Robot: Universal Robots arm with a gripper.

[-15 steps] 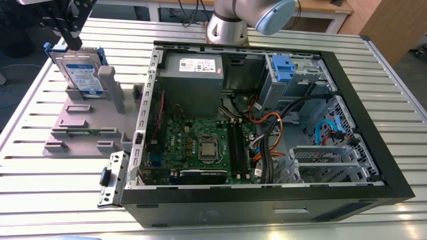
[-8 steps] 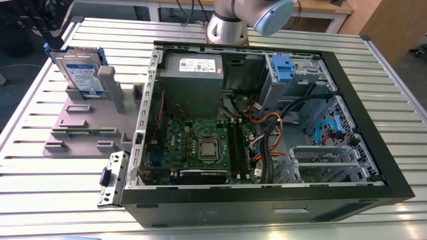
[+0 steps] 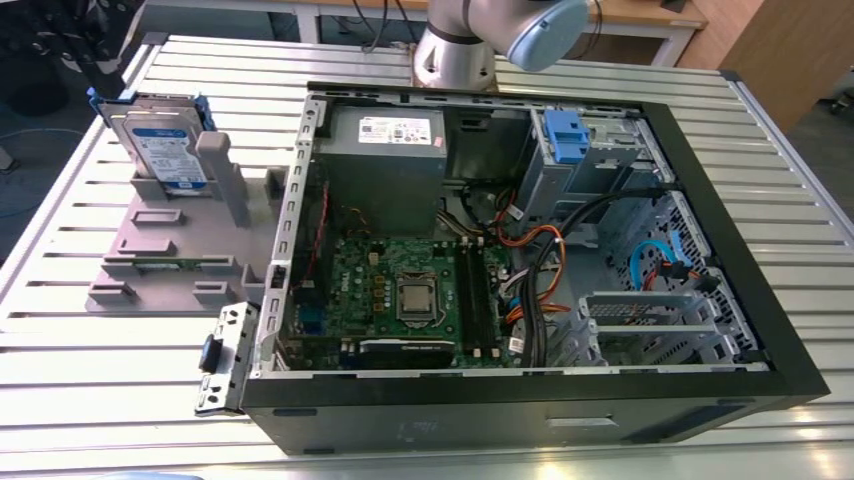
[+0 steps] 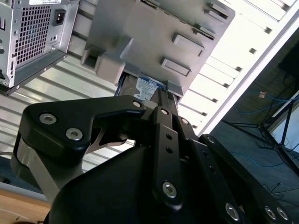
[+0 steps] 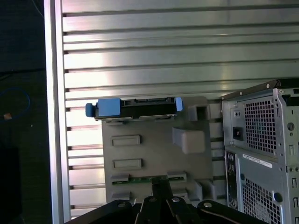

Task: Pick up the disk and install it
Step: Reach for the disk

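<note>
The disk (image 3: 160, 140) stands upright on its edge at the far end of a grey holder (image 3: 174, 255), on the exterior view's left. Its white label with a blue band faces the camera, and a blue bracket frames it. In the first wrist view the disk (image 5: 135, 107) shows edge-on with blue tabs at both ends. A strip of the disk's label (image 4: 147, 88) peeks past the black fingers in the second wrist view. My gripper (image 3: 100, 75) hangs dark just above and beside the disk's top corner. The gripper (image 5: 161, 185) looks shut, its links meeting at the centre with nothing between them.
An open computer case (image 3: 721, 200) lies on the slatted metal table (image 3: 107, 360), right of the holder. Inside are a grey power supply box (image 3: 384, 150), a motherboard (image 3: 400, 290) and a bare blue clip (image 3: 566, 135) at the drive bay. The table's edge (image 5: 53, 116) runs close to the holder.
</note>
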